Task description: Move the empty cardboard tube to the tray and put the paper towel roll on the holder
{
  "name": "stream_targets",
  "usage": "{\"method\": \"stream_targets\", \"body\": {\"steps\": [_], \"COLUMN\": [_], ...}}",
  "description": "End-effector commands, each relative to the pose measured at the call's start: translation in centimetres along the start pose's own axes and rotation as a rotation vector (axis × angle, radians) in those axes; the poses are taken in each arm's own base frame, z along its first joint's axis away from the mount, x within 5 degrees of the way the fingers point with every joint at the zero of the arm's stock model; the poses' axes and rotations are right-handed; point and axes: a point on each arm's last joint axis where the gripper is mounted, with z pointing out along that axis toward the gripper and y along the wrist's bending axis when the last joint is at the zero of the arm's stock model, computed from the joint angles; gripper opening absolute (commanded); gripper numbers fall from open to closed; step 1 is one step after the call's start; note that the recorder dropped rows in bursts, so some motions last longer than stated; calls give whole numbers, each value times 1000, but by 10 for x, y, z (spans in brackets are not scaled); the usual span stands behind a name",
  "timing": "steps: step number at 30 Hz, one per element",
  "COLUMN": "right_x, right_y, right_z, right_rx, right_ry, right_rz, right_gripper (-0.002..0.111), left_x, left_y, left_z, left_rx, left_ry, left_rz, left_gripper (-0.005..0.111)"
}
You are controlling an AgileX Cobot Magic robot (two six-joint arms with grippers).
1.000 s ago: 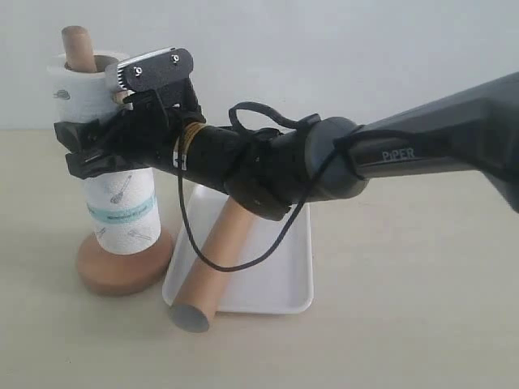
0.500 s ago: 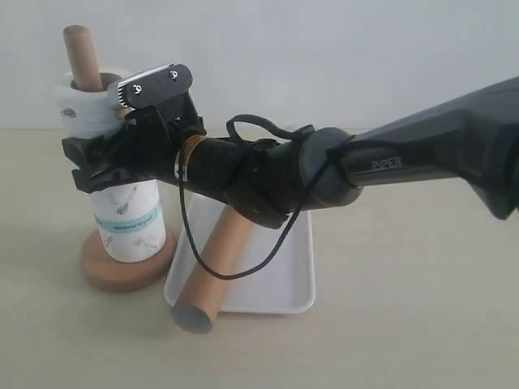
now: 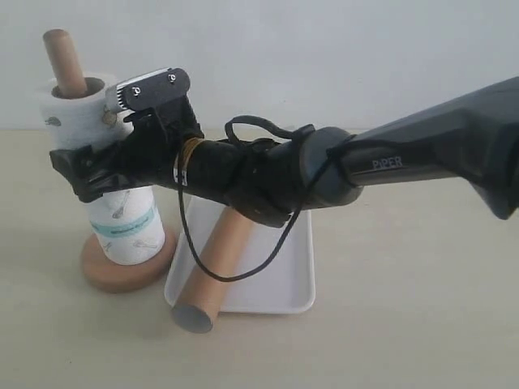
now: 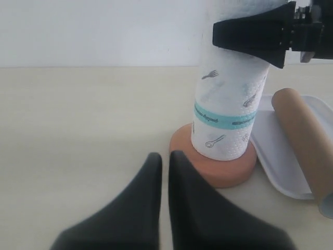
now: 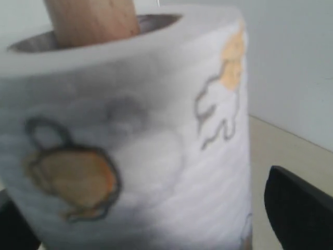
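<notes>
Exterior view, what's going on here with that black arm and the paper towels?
The right gripper straddles the upper half of the paper towel roll, with its jaws open on either side rather than clamped. The roll sits on the holder, whose dowel pokes out of its core. The empty cardboard tube lies diagonally in the tray, its near end overhanging the rim. The left gripper is shut and empty, well above the table beside the holder.

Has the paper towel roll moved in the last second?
Yes. The paper towel roll has dropped lower on the dowel, its top shifting left, away from the tray.
</notes>
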Motion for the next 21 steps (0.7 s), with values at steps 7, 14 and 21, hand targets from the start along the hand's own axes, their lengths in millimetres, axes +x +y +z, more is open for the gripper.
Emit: {"method": "stream_targets", "body": {"steps": [7, 14, 21], "right_x": [-33, -37, -26], "right_y": [16, 2, -14], "right_z": [-27, -72, -136], "right_rx": [-102, -39, 55], "right_ry": [-6, 28, 98], "right_rz": [-125, -125, -120], "right_gripper": [105, 105, 105], "left_x": [1, 1, 1], "left_y": [0, 0, 0], "left_z": [0, 0, 0], "left_rx": [-2, -2, -2], "left_ry": [-1, -1, -1], "left_rz": [1, 1, 1], "left_gripper": [4, 4, 4]}}
